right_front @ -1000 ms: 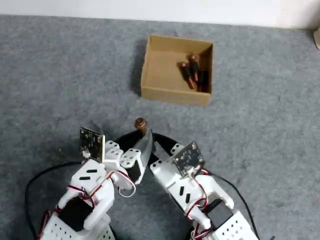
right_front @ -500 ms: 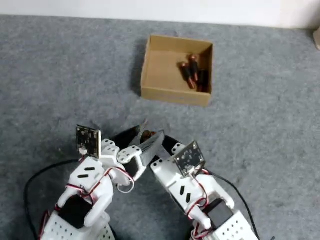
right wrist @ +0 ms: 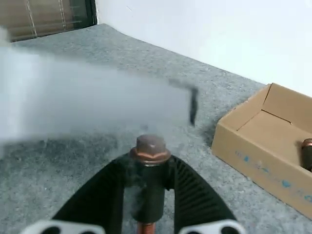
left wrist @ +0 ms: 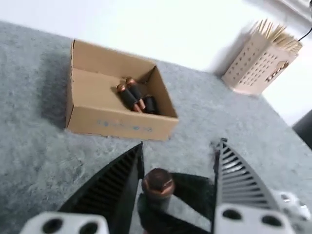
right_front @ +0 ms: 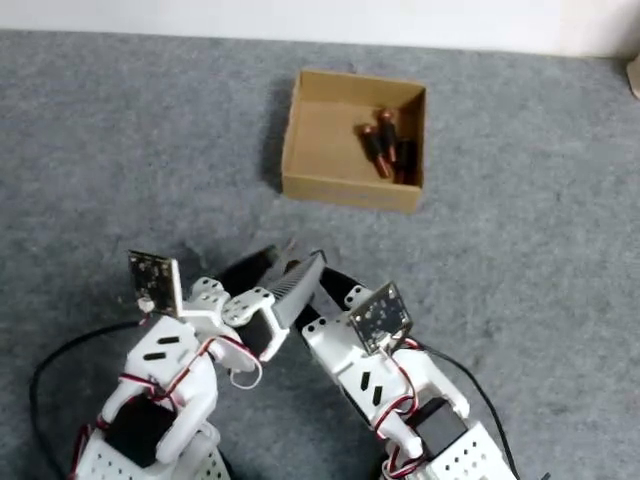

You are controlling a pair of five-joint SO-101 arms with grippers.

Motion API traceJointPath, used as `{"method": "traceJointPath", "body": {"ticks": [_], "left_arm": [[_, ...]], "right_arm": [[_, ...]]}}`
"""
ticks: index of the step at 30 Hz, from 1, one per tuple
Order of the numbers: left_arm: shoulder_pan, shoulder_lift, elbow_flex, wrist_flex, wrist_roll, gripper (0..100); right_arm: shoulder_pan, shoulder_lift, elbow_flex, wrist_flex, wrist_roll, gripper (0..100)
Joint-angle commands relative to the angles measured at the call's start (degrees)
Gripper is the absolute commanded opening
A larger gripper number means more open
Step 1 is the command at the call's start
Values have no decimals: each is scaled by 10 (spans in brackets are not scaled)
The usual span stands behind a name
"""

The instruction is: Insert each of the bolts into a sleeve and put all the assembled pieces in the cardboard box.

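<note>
High view shows the change best. A second ago the left pincer [right_front: 298,256] sat closed in around the bolt's head, just below the middle of the frame. Now the left arm [right_front: 165,370] has risen a little and the pincer's two fingers are partly open. In the left wrist view the bolt [left wrist: 157,183] stands free between those spread fingers, nearer one of them, and I cannot tell whether it touches that one.

In the right wrist view the right pincer [right wrist: 148,165] is pinching the sleeve [right wrist: 146,197] from both sides, with the bolt upright in it. My reading is that the insertion is finished and the left side has let go. What seems left for this piece is the carry to the cardboard box [right_front: 345,190], which sits well apart in the upper middle of the grey counter [right_front: 120,150].

The bolt has a copper-coloured hexagonal head on a round flange. The flange rests on top of the sleeve, which is a plain black tube. A short copper end shows below the sleeve at the bottom edge of the right wrist view.

Assembled pieces [right_front: 380,145] of the same look already lie in the box's right half, at least two, close together. A dark shape beside them may be a third.
</note>
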Motion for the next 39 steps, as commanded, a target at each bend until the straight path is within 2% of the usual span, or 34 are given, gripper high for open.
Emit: {"method": "traceJointPath", "body": {"ticks": [1,5,8,9,10,12,16,18,27,30,34,39], "left_arm": [[-30,-4,-49,18,32,224],[-101,-3,-47,17,39,219],[-145,0,-16,2,39,99],[-152,0,5,-25,39,28],[-154,0,32,-60,39,0],[-156,0,93,-141,36,37],[-158,0,167,-250,-4,11],[-158,0,167,-248,-22,7],[-185,0,165,-247,-22,7],[-182,1,153,-219,-23,7],[-181,50,96,-154,-22,7],[-182,199,80,-214,-25,7]], "right_arm": [[7,-7,-26,-29,-1,5],[7,-4,-24,-45,32,5],[7,-3,-24,-45,31,5],[7,-3,-24,-45,31,5],[7,-3,-24,-44,31,5],[7,-3,-24,-43,31,5],[7,-2,-24,-42,31,5],[7,-2,-24,-41,31,5],[10,0,-30,19,33,5],[32,30,-57,20,45,5],[79,166,-153,23,54,5],[114,395,-329,20,55,5]]}}
